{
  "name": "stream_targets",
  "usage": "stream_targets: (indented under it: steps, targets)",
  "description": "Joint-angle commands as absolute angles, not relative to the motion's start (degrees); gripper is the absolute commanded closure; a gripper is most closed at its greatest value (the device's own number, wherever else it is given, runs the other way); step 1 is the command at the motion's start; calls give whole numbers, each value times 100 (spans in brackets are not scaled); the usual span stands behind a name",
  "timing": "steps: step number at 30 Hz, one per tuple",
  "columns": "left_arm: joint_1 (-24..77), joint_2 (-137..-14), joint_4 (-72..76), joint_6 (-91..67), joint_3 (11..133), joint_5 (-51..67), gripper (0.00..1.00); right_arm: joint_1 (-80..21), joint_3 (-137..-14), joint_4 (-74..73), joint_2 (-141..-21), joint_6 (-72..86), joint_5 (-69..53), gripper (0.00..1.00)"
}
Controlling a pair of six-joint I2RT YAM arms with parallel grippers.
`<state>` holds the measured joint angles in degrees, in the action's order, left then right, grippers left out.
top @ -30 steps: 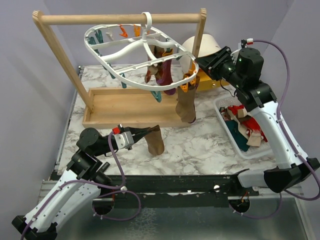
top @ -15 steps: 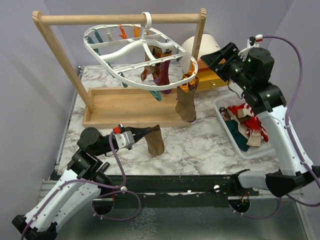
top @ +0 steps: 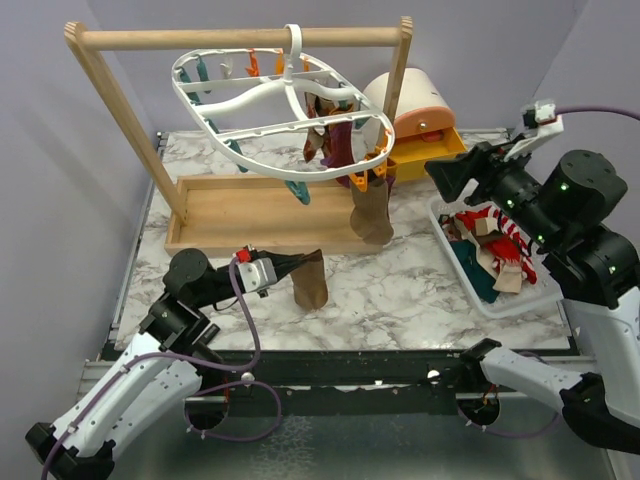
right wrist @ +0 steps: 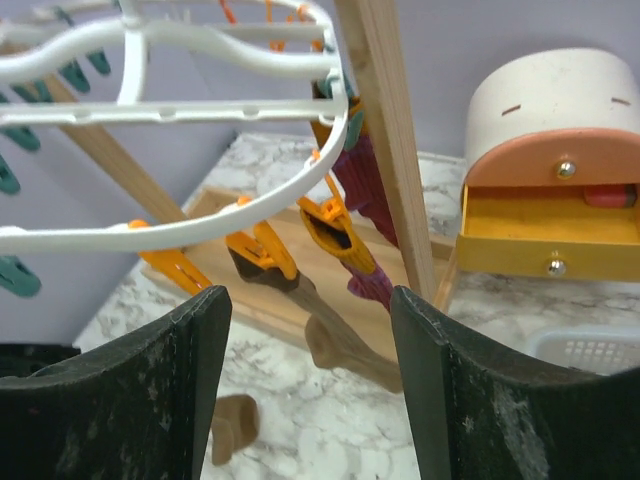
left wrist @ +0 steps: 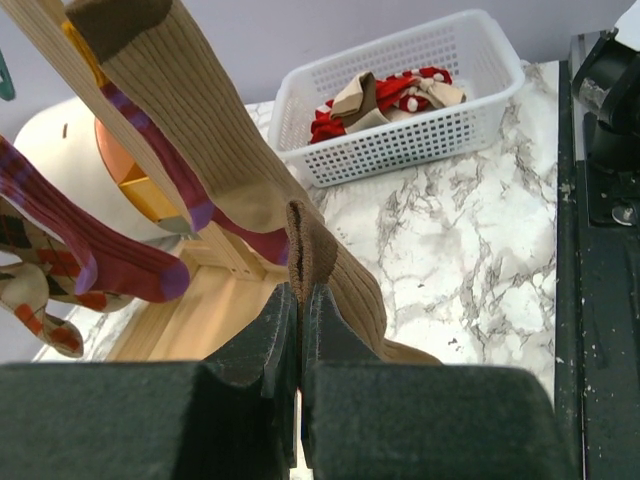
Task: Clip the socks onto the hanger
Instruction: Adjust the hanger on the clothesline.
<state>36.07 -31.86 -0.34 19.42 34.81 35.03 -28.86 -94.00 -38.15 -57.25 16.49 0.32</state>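
Left end effector (top: pixel 290 266) clamped on tan-brown sock (top: pixel 311 285) near worktop (top: pixel 400 290) front edge. Right end effector (top: pixel 447 177) jaws apart, empty, by basket (left wrist: pixel 400 145) at right edge.

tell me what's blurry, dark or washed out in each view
top external: even soft light, sharp throughout; left wrist: left gripper dark and soft up close, tan sock and basket crisp; right wrist: right gripper dark and blurred, hanger bright but clear
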Motion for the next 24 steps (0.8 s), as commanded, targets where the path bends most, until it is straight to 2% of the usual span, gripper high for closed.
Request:
stream_targets:
  steps: [1,5,10,13,15,20,24]
  targets:
    - [3602,-3396,-60,1971,3594,3342,100,-3315,-9299,-4424,-5919,713,327,29]
    - [3605,-3563,168,1870,3611,3211,100,-3603,-9323,-4461,-5955,601,326,23]
    - [3608,-3782,262,1855,3665,3146,100,-4062,-9485,-4614,-6128,732,408,22]
    - [3604,-3854,261,1856,3678,3130,100,-4659,-9526,-4632,-6225,850,879,23]
    - [3603,-3888,270,1880,3679,3116,100,-5312,-9628,-4718,-6406,890,1529,23]
    - [3608,-3927,261,1907,3685,3084,100,-8070,-10178,-5040,-7102,1089,4588,21]
    - [3608,-3894,304,1898,3666,3104,100,-8340,-10402,-4940,-7439,1302,5151,20]
